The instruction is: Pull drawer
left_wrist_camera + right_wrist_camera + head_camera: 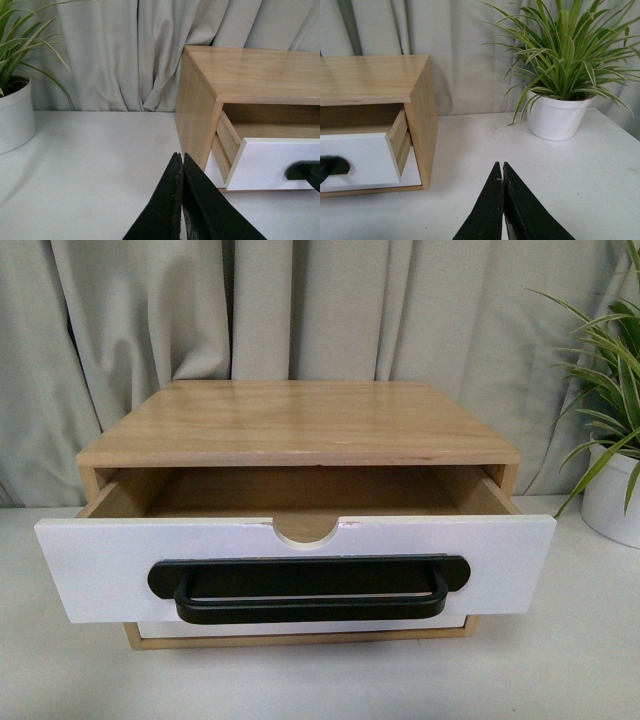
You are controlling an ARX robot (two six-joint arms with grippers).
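The drawer (100,565), white-fronted with a long black bar handle (310,588) and a half-round notch (306,529) in its top edge, stands pulled partway out of the wooden cabinet (300,420); its inside looks empty. The plain white front (300,628) of a lower drawer shows beneath it. Neither gripper appears in the front view. My left gripper (181,157) is shut on nothing, off the cabinet's left side, with the drawer (277,162) beyond it. My right gripper (501,166) is shut and empty over the table, off the cabinet's right side, apart from the drawer (360,160).
The cabinet sits on a white table (560,660) before a grey curtain (300,310). A potted plant in a white pot (612,495) stands at the right, also seen as the pot (555,117). Another white pot (15,117) with a plant stands at the left.
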